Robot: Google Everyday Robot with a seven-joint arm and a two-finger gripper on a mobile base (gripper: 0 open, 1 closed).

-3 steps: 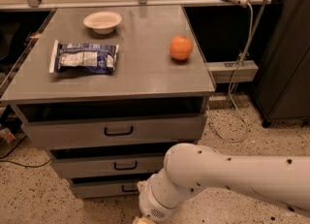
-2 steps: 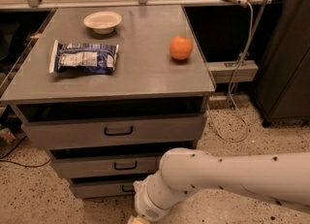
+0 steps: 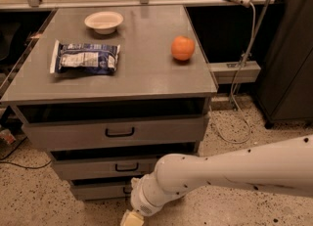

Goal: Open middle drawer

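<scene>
the gripper [image 3: 132, 218] sits low at the bottom edge of the view, on the end of the white arm [image 3: 230, 171], in front of the lowest drawer [image 3: 95, 191] and below the middle drawer [image 3: 90, 168]. most of it is cut off by the edge, so i cannot tell if it is wide or narrow, and i see nothing in it. the middle drawer is the 2nd of 3 grey drawers under the table top [image 3: 146, 73], and it looks pushed in. its small black handle [image 3: 126, 167] is near the middle of its front, just above the arm's wrist

to do this step well, i think the gripper needs to go up a bit to that handle, not to the one on the top drawer [image 3: 63, 134]. it should come straight at the bar, grab it, then pull straight back so the drawer slides and does not jam

the arm hides the right part of the middle drawer and much of the lowest one, whose handle is mostly hidden. a bowl [image 3: 103, 22], a snack bag [image 3: 85, 57] and an orange [image 3: 183, 48] sit on top, well apart from the arm
</scene>
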